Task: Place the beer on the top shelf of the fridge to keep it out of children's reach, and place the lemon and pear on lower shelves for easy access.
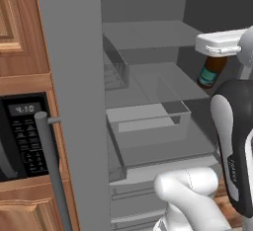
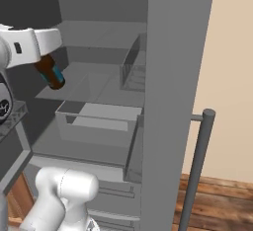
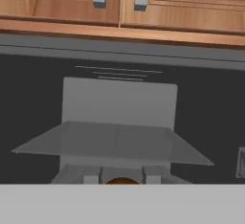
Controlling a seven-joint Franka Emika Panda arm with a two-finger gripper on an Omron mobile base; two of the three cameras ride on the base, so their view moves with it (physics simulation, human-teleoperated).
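The fridge (image 1: 74,77) stands open, its grey shelves in view. My gripper (image 1: 216,56) is shut on the neck of the beer (image 1: 212,72), a brown bottle with a teal label that hangs tilted under the white hand. The bottle is at the right edge of the opening, lower than the top shelf (image 1: 148,32) and about level with the shelf under it (image 1: 158,77). From the other side the beer (image 2: 50,73) hangs at the left under my gripper (image 2: 43,59), with the top shelf (image 2: 104,35) farther in. The hand view has the bottle's brown top (image 3: 122,181) between the fingertips (image 3: 93,174). Lemon and pear are out of view.
The open left door carries a long bar handle (image 1: 49,166) and narrow racks (image 1: 116,67). A clear bin (image 1: 148,119) sticks out from a lower shelf. A black microwave (image 1: 24,134) sits in wooden cabinets at the left. The right door (image 2: 173,87) and its handle (image 2: 197,171) stand over wooden floor (image 2: 217,205).
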